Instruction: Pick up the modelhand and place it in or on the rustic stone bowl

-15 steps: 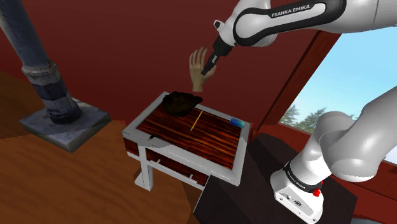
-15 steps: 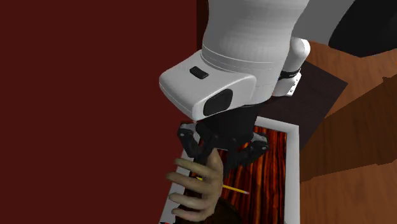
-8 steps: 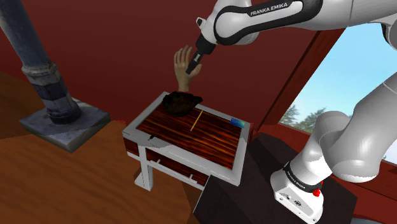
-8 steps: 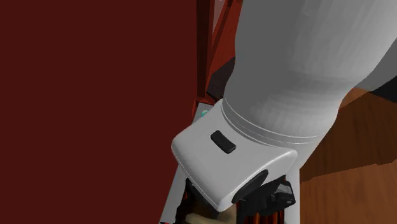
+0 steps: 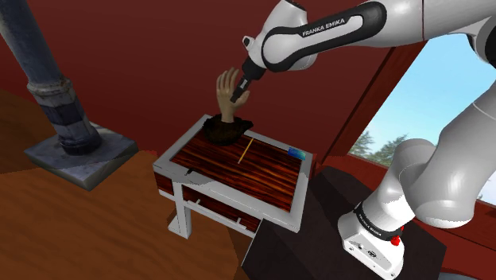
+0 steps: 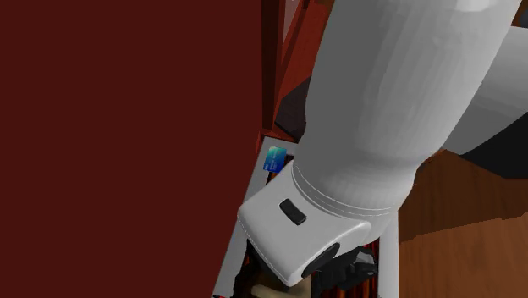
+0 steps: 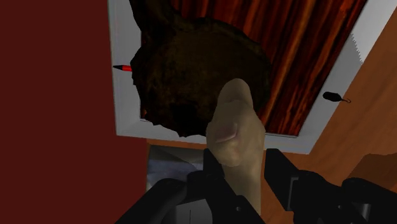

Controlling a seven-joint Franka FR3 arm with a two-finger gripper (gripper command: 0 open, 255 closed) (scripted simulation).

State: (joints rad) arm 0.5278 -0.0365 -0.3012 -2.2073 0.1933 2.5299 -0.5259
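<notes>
The gripper (image 5: 239,90) is pinched on the modelhand (image 5: 229,95), holding it in the air over the far corner of the table (image 5: 238,176), where the dark, rough-looking bowl (image 5: 225,129) sits. In the shoulder view the modelhand stands roughly upright, fingers up and wrist end down, just over the bowl; whether the wrist end touches it I cannot tell. In the wrist view the two black fingers (image 7: 215,181) clasp the pale modelhand (image 7: 235,137) from both sides, with the bowl (image 7: 197,70) directly beyond it.

The modelhand looks stiff and smooth — probably light, and likely to slip rather than give under pressure. The broad palm or the wrist stub seems the safest place to hold it; the thin fingers offer little to grip and could snap. It is tall and narrow, so it may topple once let go, and the bowl's uneven inside will not seat it flat — a low, gentle release suits it better than a drop.

A thin yellow pencil (image 5: 246,151) lies near the table's middle, and a small blue object (image 5: 297,153) sits at the corner nearest the stand.
</notes>
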